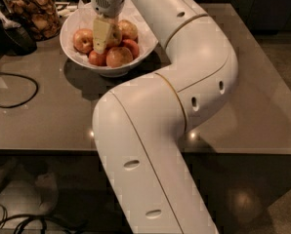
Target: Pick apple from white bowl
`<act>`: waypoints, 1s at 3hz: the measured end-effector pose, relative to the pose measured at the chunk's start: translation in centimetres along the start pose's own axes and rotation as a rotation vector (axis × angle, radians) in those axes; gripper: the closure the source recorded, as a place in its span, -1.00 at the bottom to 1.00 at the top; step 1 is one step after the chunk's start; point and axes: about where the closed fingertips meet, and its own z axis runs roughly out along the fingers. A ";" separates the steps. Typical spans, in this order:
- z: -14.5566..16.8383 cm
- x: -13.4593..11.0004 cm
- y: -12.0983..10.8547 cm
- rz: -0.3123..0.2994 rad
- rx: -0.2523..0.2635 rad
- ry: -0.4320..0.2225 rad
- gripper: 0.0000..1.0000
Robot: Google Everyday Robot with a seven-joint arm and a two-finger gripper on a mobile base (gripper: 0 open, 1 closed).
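Several apples fill the white bowl (pixel 72 50) at the far left of the tabletop (pixel 262 87). The gripper (pixel 101 35) reaches down into the middle of the pile; whether it is gripping anything is unclear. The apple (pixel 116 36), orange-red, lies in the bowl's centre just right of the gripper, partly hidden. A black cable (pixel 18 77) loops on the near left.

Apple (pixel 115 35): in the bowl (pixel 113 71), we see it partly behind the gripper (pixel 101 40).
Jar (pixel 32 9): left of bowl, top cut off.
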 end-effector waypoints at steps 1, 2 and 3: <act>0.4 0.3 -0.3 -0.006 0.005 0.015 -0.52; 0.2 0.3 -0.2 -0.006 0.005 0.015 -0.18; 0.1 0.3 -0.2 -0.006 0.005 0.015 0.29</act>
